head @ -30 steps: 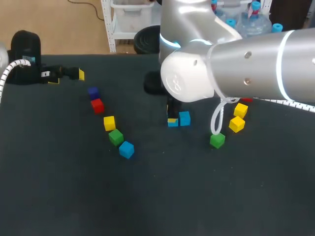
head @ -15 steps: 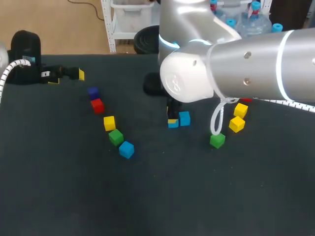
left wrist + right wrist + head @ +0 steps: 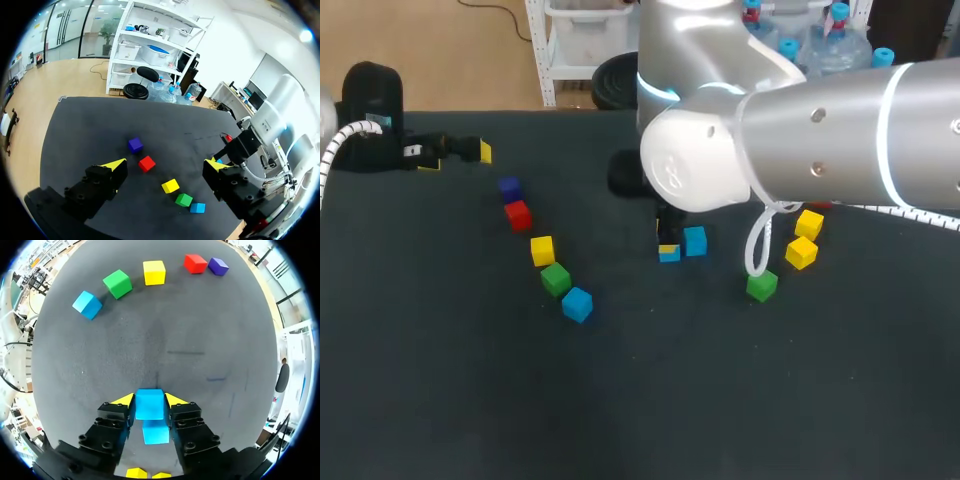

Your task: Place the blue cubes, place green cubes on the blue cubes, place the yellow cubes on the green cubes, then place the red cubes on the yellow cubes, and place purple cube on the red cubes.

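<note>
At table (image 3: pixel 440 380) centre, barely visible behind elbow (image 3: pixel 705 165) from head view: right gripper (image 3: pixel 150 400), closed on blue cube (image 3: pixel 150 408) per wrist view, second blue cube (image 3: pixel 155 432) just behind. Left gripper (image 3: pixel 165 163) wide open, empty, purple cube (image 3: pixel 135 145) ahead.

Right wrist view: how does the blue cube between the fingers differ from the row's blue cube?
The gripped blue cube is clamped by the right gripper, both fingers touching it; the row's blue cube lies free. The gripped blue cube has a second blue cube right beside it; the row's blue cube neighbours a green cube. Same colour, similar size.
</note>
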Motion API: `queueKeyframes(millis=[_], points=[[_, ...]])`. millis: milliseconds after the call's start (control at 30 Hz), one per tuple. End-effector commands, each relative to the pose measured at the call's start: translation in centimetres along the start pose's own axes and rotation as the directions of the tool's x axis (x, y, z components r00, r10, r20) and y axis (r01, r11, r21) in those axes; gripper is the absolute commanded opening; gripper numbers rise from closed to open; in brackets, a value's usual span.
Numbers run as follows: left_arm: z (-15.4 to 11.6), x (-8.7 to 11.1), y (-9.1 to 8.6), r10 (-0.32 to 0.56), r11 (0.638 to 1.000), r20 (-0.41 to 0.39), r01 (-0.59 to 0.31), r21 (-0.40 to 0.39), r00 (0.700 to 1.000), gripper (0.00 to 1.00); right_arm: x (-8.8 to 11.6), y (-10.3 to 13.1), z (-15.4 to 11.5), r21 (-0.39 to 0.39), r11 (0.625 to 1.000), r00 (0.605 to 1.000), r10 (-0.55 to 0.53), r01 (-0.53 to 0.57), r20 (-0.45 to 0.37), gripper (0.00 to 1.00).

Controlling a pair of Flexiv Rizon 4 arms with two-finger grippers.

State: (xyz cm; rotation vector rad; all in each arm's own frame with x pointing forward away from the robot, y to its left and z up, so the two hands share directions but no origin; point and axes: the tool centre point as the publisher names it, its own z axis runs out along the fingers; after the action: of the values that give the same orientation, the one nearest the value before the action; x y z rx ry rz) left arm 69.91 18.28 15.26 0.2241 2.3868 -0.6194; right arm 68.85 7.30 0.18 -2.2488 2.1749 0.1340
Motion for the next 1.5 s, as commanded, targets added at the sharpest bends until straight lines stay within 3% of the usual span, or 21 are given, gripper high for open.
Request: queueKeyframes(millis=[33,1000,1033,1133,1200,1500], points=[[0.0,0.1,0.3,0.002,1.000,0.006,-0.003,0.012,1.000,1.00,0.2,0.0,0.2,0.000,1.000,1.000,0.000,0.000,0.001,0.00],[0.0,0.1,0.3,0.002,1.000,0.006,-0.003,0.012,1.000,1.00,0.6,-0.2,0.1,-0.003,1.000,1.000,-0.022,0.022,-0.013,0.00],[0.0,0.1,0.3,0.002,1.000,0.006,-0.003,0.012,1.000,1.00,0.6,-0.2,0.1,-0.003,1.000,1.000,-0.023,0.023,-0.013,0.05],[0.0,0.1,0.3,0.002,1.000,0.006,-0.003,0.012,1.000,1.00,0.5,-0.2,0.1,-0.002,1.000,1.000,-0.022,0.022,-0.012,0.45],[0.0,0.1,0.3,0.002,1.000,0.006,-0.003,0.012,1.000,1.00,0.5,-0.3,0.1,-0.001,1.000,1.000,-0.017,0.017,-0.010,1.00],[0.0,0.1,0.3,0.002,1.000,0.006,-0.003,0.012,1.000,1.00,-0.2,-0.2,-1.5,0.000,0.999,0.998,0.054,-0.054,0.037,1.00]])
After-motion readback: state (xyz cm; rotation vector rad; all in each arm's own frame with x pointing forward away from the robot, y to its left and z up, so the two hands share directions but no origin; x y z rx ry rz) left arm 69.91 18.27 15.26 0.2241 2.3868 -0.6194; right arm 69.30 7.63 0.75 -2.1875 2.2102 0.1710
